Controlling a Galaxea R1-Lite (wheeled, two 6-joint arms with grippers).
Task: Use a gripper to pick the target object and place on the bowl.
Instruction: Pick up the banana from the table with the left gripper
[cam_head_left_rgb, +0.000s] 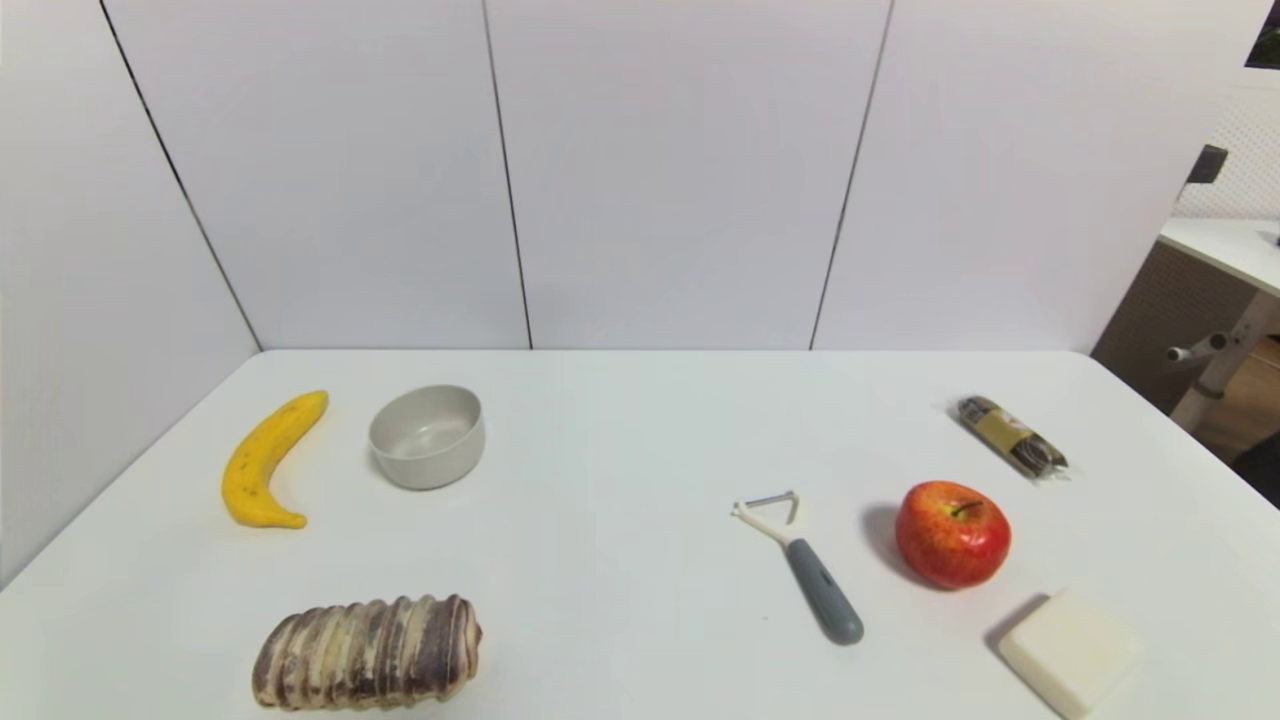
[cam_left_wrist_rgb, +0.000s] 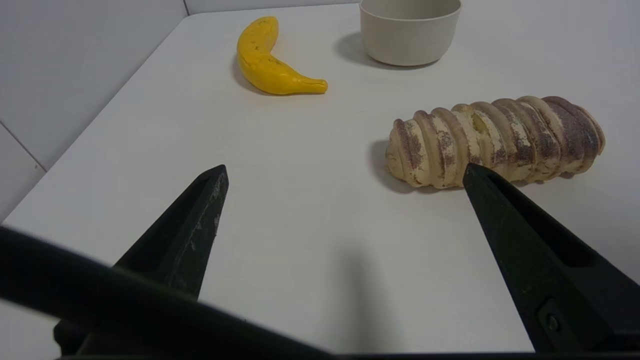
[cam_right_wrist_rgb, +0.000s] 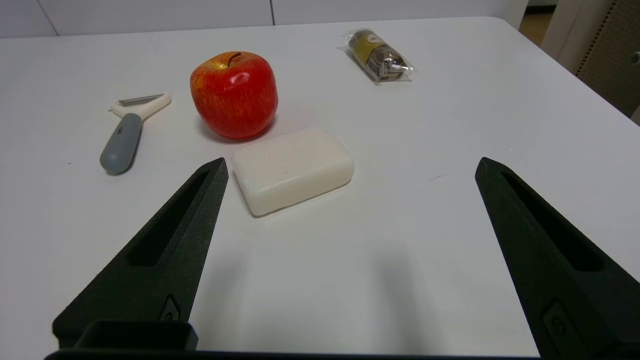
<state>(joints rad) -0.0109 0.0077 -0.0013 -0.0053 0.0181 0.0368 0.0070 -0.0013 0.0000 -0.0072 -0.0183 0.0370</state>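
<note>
The yellow banana (cam_head_left_rgb: 262, 462) lies on the white table at the left, just left of the light-grey bowl (cam_head_left_rgb: 427, 436), apart from it. Both show in the left wrist view, banana (cam_left_wrist_rgb: 267, 62) and bowl (cam_left_wrist_rgb: 410, 30), far beyond my left gripper (cam_left_wrist_rgb: 345, 172), which is open and empty above the near left of the table. My right gripper (cam_right_wrist_rgb: 351, 167) is open and empty above the near right of the table. Neither gripper shows in the head view.
A brown-striped bread loaf (cam_head_left_rgb: 366, 652) lies near the front left, close to my left gripper (cam_left_wrist_rgb: 495, 140). On the right lie a peeler (cam_head_left_rgb: 805, 565), a red apple (cam_head_left_rgb: 952, 533), a white soap bar (cam_head_left_rgb: 1070, 652) and a wrapped snack (cam_head_left_rgb: 1012, 436).
</note>
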